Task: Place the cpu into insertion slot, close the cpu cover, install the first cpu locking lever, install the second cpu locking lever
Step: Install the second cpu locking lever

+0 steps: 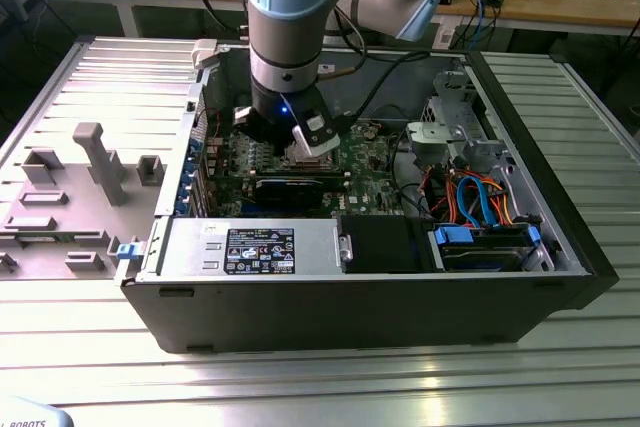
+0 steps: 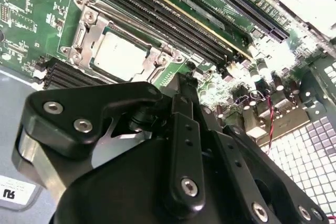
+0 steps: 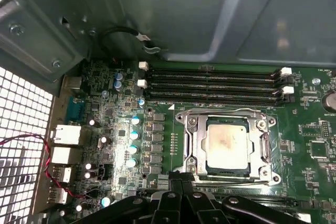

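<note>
The cpu (image 3: 227, 144) (image 2: 119, 56), a dull silver square, lies flat in the insertion slot (image 3: 182, 119) on the green motherboard (image 1: 372, 159). The cpu cover (image 3: 192, 145) (image 2: 86, 35), a silvery frame, lies down around the chip's top. Thin wire levers run along two sides of the socket, one of them (image 3: 220, 112) by the memory slots. My gripper (image 3: 182, 178) (image 2: 185, 82) hovers just off the socket's edge, its black fingers pressed together with nothing between them. In the exterior view the arm's wrist (image 1: 300, 132) reaches down into the open computer case over the board.
Long memory slots (image 3: 210, 85) (image 2: 157, 19) run beside the socket. A grey case wall (image 3: 210, 14) stands behind them, and a perforated rear panel (image 3: 21, 129) with a red-black wire (image 3: 47, 156) lies to one side. A power supply (image 1: 250, 247), a drive cage (image 1: 480, 207) and a grey fixture (image 1: 70, 187) surround the board.
</note>
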